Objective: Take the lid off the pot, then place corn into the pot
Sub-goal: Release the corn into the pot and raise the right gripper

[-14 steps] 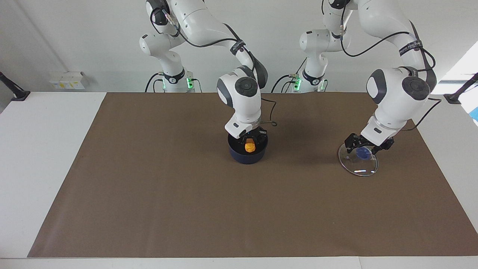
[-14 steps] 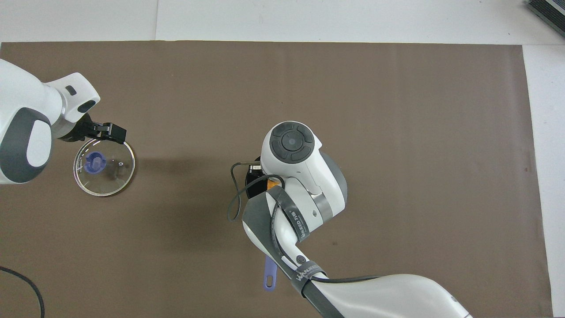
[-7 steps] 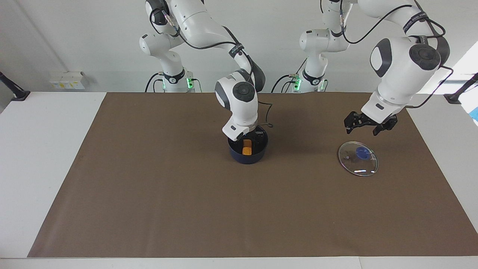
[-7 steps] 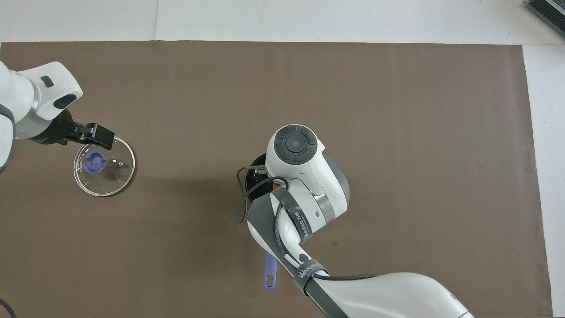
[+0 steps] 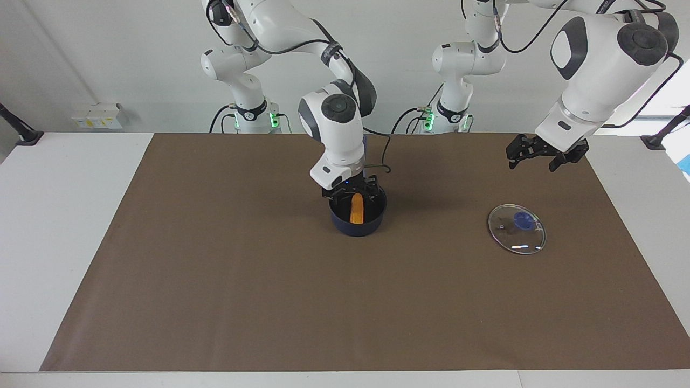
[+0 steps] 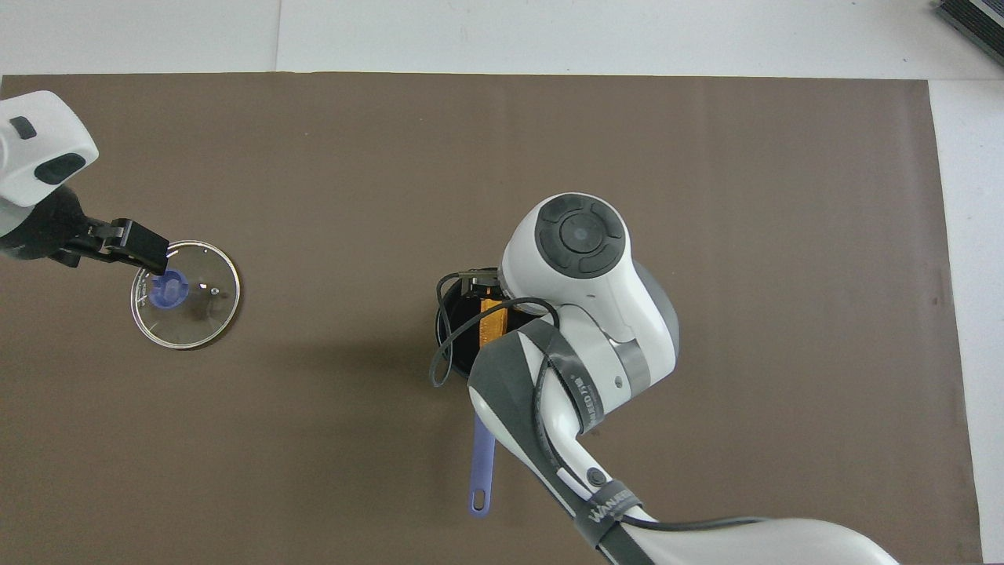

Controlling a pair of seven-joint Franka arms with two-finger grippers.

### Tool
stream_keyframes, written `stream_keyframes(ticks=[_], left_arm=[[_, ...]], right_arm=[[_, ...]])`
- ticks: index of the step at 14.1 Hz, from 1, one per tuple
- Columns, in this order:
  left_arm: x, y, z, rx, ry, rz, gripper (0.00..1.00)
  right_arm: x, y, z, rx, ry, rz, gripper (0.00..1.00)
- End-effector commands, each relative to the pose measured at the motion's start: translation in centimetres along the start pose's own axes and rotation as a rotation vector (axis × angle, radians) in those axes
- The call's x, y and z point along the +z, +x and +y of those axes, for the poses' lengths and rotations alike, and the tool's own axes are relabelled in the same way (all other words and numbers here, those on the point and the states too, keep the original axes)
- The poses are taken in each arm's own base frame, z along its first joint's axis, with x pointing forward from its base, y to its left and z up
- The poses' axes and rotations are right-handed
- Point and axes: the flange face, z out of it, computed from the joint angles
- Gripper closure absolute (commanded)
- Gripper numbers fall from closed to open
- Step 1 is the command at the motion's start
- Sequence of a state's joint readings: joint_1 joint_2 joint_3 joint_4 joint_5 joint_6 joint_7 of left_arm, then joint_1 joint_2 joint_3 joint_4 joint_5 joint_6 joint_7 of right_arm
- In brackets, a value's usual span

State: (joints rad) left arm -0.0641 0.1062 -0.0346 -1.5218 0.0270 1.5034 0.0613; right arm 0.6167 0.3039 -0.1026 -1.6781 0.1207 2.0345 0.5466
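Observation:
The dark blue pot stands in the middle of the brown mat, its handle pointing toward the robots. The orange-yellow corn lies inside it, also seen as the corn beside the pot's black inside. My right gripper hangs open just above the pot, touching neither corn nor rim; the wrist hides it from overhead. The glass lid with its blue knob lies flat on the mat toward the left arm's end, shown as the lid. My left gripper is open, raised over the mat beside the lid.
The brown mat covers most of the white table. A black cable loop hangs from the right wrist beside the pot. Small white boxes sit at the table's edge near the right arm's base.
The right gripper opened and let go of the corn, which now lies in the pot, then rose slightly. The left gripper lifted off the lid and drew back toward the robots.

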Motion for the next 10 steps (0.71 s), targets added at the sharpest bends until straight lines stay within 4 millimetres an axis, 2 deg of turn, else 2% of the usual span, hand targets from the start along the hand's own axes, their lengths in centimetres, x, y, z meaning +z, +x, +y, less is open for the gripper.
stream_keyframes(ticks=[1,2,4,7,10], left_arm=[[-3.0,-2.3,0.2,0.012,-0.003,0.029,0.0],[-2.8,-3.1,0.1,0.008,-0.003,0.024,0.0],[-2.5,-3.4,0.0,0.007,-0.005,0.017,0.0],[-3.4,-3.3,0.0,0.002,-0.007,0.034,0.0],[-4.2,-4.0,0.0,0.002,-0.005,0.001,0.0]], right_arm=[[-5.1,0.2,4.4,-0.043,-0.028,0.01,0.0],[-6.4,0.2,5.7,-0.05,-0.031,0.003,0.0],[-9.4,0.4,8.9,-0.065,-0.029,-0.002,0.0],[-14.0,0.3,15.1,-0.103,-0.028,-0.023,0.0],[-17.7,0.1,21.4,-0.059,-0.023,-0.026,0.0]])
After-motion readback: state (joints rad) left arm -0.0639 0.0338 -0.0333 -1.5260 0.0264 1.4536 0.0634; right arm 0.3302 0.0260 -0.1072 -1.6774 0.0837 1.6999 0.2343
